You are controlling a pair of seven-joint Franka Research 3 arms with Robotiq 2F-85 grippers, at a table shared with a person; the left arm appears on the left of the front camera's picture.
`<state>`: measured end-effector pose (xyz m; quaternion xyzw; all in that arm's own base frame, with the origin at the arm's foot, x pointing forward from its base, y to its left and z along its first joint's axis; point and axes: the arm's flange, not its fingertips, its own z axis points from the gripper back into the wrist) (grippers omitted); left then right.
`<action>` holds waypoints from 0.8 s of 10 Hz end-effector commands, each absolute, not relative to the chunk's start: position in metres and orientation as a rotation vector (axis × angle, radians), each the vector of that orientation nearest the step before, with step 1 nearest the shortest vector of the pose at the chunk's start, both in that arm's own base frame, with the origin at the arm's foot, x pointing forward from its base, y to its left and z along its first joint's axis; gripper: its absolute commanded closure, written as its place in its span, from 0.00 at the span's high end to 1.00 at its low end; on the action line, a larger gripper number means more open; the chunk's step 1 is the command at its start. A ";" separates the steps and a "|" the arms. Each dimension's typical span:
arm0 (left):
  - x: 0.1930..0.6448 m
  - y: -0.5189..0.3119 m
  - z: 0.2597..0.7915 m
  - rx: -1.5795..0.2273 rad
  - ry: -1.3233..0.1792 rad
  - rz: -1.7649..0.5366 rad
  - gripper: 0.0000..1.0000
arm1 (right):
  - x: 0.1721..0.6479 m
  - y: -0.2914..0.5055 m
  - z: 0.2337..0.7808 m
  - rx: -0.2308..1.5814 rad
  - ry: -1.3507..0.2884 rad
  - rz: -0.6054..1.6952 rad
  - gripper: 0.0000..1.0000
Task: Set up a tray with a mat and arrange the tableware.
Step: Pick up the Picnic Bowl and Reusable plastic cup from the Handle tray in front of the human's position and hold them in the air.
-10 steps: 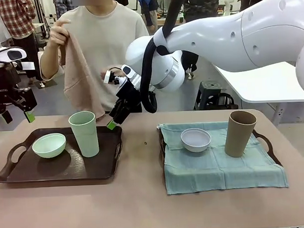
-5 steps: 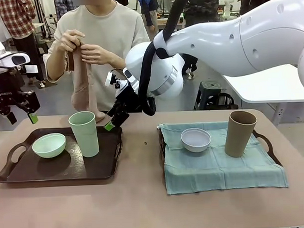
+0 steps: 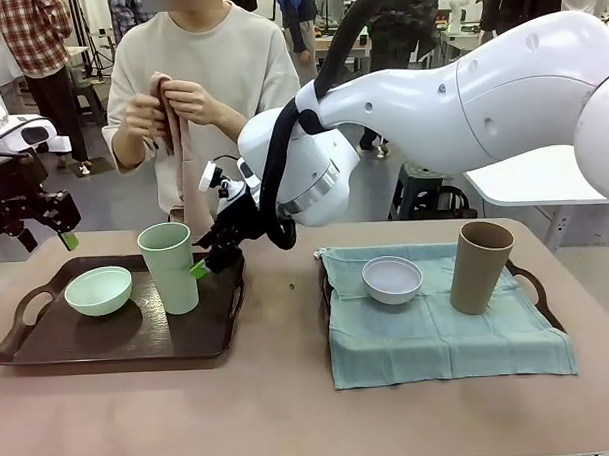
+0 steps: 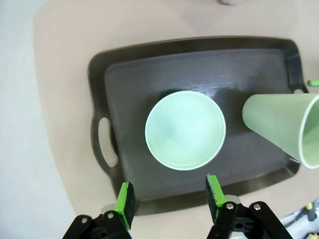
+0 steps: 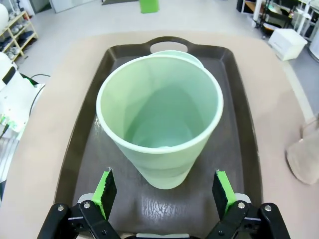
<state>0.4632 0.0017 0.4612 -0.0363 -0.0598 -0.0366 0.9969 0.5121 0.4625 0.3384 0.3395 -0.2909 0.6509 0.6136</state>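
Note:
A dark tray at the left carries a mint green bowl and a mint green tumbler. My right gripper reaches across and stands open just beside that tumbler, its fingers level with the tumbler's middle without touching. My left gripper hovers open above the tray's left end, looking down on the bowl and the tumbler. On the right a teal mat covers a second tray with a pale bowl and a tan tumbler.
A person across the table folds a tan cloth in both hands at chest height. Bare tabletop lies between the trays and along the near edge. My right arm spans the middle above the table.
My right gripper has dropped down and to the left, up to the mint tumbler. The person has gathered the hanging cloth into both hands. My left gripper has also moved down and sideways.

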 end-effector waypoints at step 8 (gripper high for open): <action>0.470 0.001 0.405 -0.081 -0.072 -0.087 0.75 | 0.507 0.479 0.301 0.836 -0.763 1.429 1.00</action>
